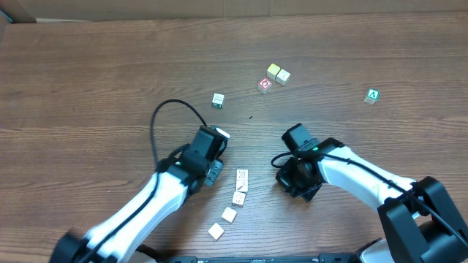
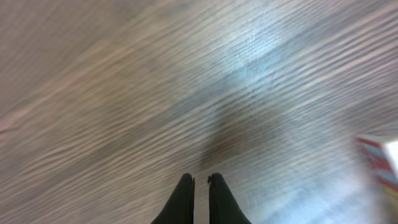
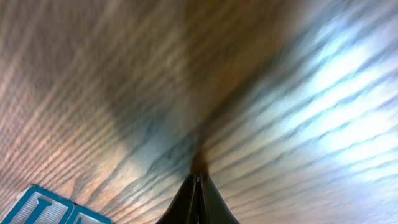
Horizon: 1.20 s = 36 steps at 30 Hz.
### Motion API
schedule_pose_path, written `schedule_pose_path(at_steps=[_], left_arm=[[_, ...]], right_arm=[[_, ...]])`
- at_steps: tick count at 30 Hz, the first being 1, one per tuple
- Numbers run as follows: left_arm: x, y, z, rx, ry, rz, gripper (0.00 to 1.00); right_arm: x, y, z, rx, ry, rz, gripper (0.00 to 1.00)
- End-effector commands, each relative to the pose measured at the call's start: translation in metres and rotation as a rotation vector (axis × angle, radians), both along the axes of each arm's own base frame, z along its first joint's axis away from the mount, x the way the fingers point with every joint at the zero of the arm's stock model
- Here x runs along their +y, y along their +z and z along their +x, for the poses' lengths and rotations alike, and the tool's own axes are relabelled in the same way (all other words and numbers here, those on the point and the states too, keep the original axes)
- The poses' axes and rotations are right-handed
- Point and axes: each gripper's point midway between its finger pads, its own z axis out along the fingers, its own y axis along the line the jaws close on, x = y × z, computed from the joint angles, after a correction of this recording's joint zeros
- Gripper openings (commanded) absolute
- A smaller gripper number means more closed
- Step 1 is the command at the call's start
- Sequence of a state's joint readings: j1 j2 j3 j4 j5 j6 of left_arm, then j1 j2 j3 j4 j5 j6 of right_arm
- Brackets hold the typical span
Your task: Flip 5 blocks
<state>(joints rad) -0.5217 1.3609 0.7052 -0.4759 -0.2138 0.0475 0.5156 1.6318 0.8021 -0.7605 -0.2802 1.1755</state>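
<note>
Clearly "A" on grn cube [image 1: 373,95], blocks [image 1: 242,175] illegible.

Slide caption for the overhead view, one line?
Two arms flank a diagonal line of five pale blocks; five more cubes, one red-faced, one green, lie scattered beyond.

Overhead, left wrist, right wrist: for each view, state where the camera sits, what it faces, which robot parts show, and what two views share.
Overhead: above the table, looking down; left gripper, right gripper and scattered blocks show.
Left wrist: on the left arm, facing wood close up; shut fingers at bottom, block edge at right.
Right wrist: on the right arm; shut fingers, blue-framed block lower left.
Shared: the wood table.
</note>
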Motion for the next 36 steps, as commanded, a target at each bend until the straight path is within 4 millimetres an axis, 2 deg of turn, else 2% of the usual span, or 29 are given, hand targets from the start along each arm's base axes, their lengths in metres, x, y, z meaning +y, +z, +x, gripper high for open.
schedule_pose_path(at_steps=[1, 5, 10, 15, 18, 22, 23, 28, 36], left_arm=[[-0.015, 0.06, -0.01, -0.032, 0.04, -0.188, 0.04], [-0.019, 0.073, -0.059, 0.116, 0.065, -0.318, 0.04], [-0.016, 0.067, -0.114, 0.348, 0.126, -0.375, 0.04], [-0.031, 0.061, -0.155, 0.597, 0.131, -0.448, 0.04], [-0.037, 0.058, -0.168, 0.703, 0.179, -0.46, 0.04], [-0.03, 0.047, -0.187, 0.811, 0.268, -0.374, 0.04], [-0.024, 0.038, -0.194, 0.832, 0.305, -0.311, 0.04], [-0.01, 0.02, -0.202, 0.799, 0.43, -0.176, 0.04], [-0.035, 0.016, -0.207, 0.748, 0.468, -0.197, 0.04]], right_arm=[[-0.006, 0.004, 0.011, -0.045, 0.08, 0.018, 0.04], [-0.007, 0.005, 0.013, -0.057, 0.1, 0.025, 0.04], [-0.007, 0.005, 0.013, -0.058, 0.107, 0.026, 0.04], [-0.006, 0.005, 0.012, -0.052, 0.107, 0.032, 0.04], [-0.004, 0.006, 0.011, -0.052, 0.125, 0.045, 0.04], [-0.004, 0.006, 0.009, -0.048, 0.136, 0.051, 0.04], [-0.003, 0.006, 0.009, -0.051, 0.15, 0.058, 0.04], [-0.003, 0.006, 0.008, -0.05, 0.157, 0.059, 0.04], [-0.004, 0.006, 0.006, -0.047, 0.182, 0.057, 0.04]])
